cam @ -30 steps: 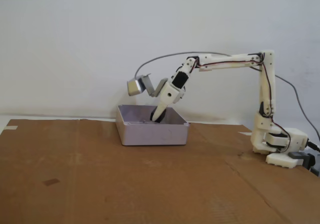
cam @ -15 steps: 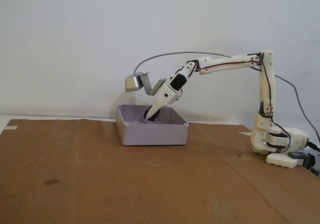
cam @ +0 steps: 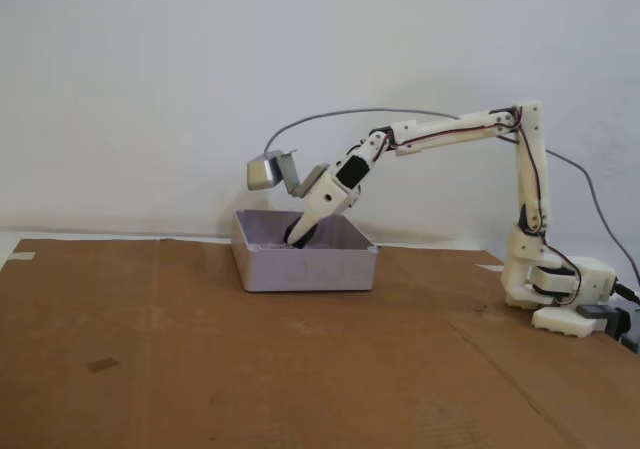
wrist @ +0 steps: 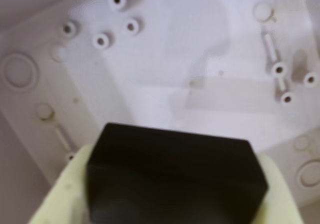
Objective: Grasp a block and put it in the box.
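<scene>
End effector clenched on the block, cream fingers hugging its left and right sides, dipped inside the box just above its floor. Carrying looks done; what's left is letting go and lifting clear.

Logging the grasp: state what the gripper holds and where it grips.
The gripper holds the black block, its pale fingers clamped on two opposite side faces, over the box.

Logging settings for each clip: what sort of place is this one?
Probably a home or hobby bench, not a lab: a cardboard sheet covers the table, a bare white wall stands behind, and a small arm reaches into the box.
</scene>
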Robot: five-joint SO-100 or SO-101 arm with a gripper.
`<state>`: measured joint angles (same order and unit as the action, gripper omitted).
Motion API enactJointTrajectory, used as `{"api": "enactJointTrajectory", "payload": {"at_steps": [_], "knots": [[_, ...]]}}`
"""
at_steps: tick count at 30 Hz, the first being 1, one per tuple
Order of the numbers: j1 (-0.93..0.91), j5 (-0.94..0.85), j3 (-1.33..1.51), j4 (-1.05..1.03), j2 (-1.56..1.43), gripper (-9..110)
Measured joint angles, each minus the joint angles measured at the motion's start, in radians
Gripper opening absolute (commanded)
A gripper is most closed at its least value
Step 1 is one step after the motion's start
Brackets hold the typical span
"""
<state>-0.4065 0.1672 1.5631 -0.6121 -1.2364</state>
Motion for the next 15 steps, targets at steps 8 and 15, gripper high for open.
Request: {"api": "enactJointTrajectory", "payload": {"at_steps": [8, 15], "knots": [[-0.034, -0.002, 0.0, 0.0, 0.029, 0], [-0.044, -0.002, 0.0, 0.0, 0.052, 0]]}}
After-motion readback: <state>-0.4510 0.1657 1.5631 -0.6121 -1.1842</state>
